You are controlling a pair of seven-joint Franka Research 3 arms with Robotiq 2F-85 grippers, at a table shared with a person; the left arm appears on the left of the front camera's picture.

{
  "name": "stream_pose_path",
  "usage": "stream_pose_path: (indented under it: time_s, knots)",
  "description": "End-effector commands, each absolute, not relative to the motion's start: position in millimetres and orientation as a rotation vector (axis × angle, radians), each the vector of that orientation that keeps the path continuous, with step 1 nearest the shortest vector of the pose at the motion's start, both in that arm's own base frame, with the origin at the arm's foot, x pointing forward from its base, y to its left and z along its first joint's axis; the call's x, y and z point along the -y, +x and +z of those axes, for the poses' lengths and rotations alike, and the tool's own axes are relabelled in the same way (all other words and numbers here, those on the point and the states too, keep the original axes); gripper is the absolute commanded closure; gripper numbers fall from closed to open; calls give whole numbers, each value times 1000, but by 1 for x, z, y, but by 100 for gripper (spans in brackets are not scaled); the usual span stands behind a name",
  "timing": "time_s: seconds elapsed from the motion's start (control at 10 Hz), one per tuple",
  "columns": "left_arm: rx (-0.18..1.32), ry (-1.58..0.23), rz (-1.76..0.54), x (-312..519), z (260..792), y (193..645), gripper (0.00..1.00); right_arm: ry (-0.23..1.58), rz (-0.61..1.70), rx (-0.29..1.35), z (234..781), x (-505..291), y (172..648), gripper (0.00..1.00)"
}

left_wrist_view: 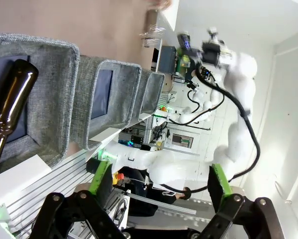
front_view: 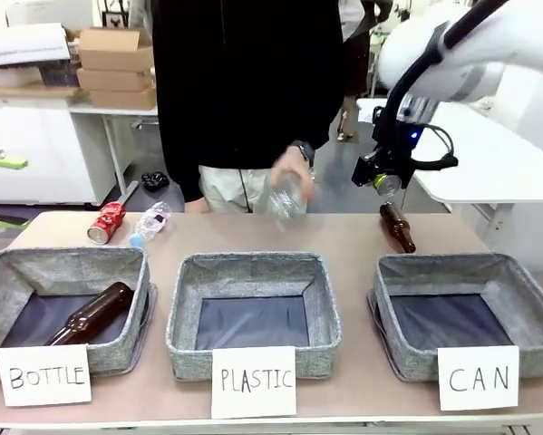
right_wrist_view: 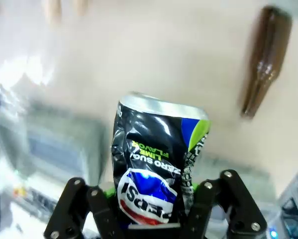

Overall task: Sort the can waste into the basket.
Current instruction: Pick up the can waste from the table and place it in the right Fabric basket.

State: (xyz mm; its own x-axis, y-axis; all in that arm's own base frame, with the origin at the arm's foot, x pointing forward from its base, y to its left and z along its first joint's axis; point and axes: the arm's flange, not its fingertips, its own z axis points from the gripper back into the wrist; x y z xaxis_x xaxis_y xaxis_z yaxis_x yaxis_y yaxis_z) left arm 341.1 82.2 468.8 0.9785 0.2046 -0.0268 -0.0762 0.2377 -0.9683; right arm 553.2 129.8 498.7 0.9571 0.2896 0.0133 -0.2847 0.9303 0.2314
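While the right gripper (front_view: 385,179) clamps the dented dark blue can (right_wrist_view: 156,154) in the air, at eleven o'clock of the CAN basket (front_view: 525,294), neither can is sorted yet. That basket is empty. The red can (front_view: 106,223) lies on the table at one o'clock of the BOTTLE basket (front_view: 8,272), which holds one brown bottle (front_view: 90,314). The PLASTIC basket (front_view: 253,265) is empty. The left gripper (left_wrist_view: 159,178) stands wide, holding nothing.

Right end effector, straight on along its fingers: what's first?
Probably the bare beige tabletop, with the held crushed dark blue metal can landing first; the brown glass bottle lies off to one side. Depth unclear.
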Motion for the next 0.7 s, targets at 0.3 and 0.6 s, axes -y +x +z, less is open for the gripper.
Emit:
stream_pose_path:
  time_s: [0.3,0.6]
  knots:
    - [119,-1325,174,-82,469,340,0,416,452,-14,525,-64,333,100]
    - [119,-1325,174,-82,469,340,0,432,305,29,494,-42,302,100]
